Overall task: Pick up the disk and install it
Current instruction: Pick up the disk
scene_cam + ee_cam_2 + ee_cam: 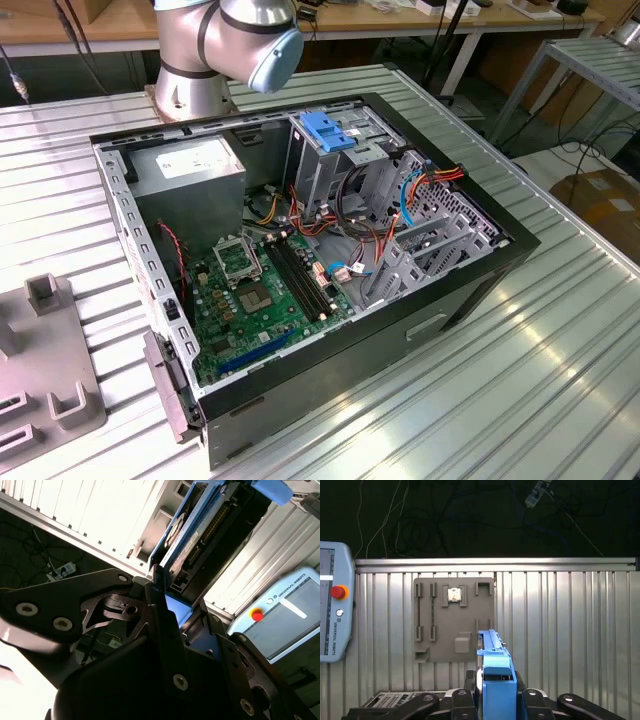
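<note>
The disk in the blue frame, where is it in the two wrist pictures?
First wrist view: the disk is edge-on in the tool, overlapping the grey plate.
Second wrist view: the disk sticks out of the tool, its flat side showing.
Shared landmark: the pendant with the red button.

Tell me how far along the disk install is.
Pickup looks done: the hand is shut on the disk, clear of the table. In hand: the disk, seen over the grey fixture plate. Left: installing; the computer case drive cage has not received it.
</note>
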